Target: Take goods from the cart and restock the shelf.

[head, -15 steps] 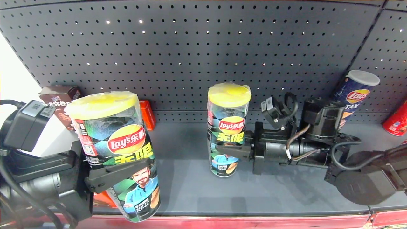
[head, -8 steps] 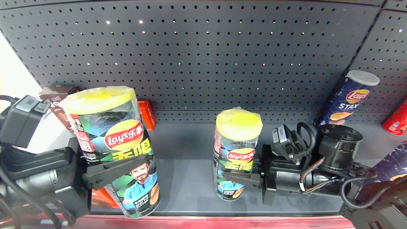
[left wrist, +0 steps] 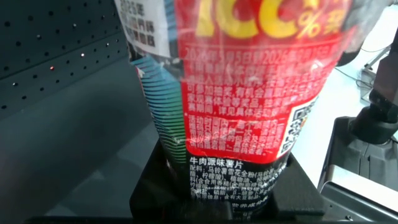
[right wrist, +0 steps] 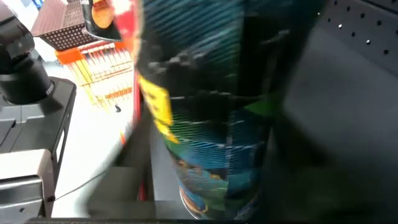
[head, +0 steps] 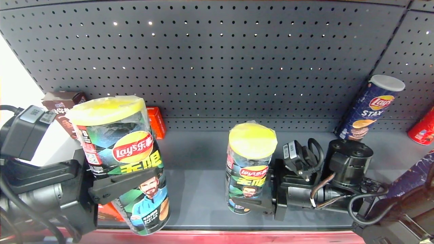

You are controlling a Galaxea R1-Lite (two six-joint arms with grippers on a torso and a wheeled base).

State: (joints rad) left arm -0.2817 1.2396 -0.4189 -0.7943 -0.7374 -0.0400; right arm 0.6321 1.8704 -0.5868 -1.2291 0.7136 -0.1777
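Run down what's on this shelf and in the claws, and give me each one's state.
left claw, shut on near chip can
near chip can, upright, lid on, at the front edge of the shelf
right claw, opening around middle chip can
middle chip can, upright, lid on, being released
blue can, lid on, standing upright near the pegboard

Even light — white glare far left, pinpricks through pegboard point(head: 217, 67), soft shadows on shelf point(head: 196, 169)
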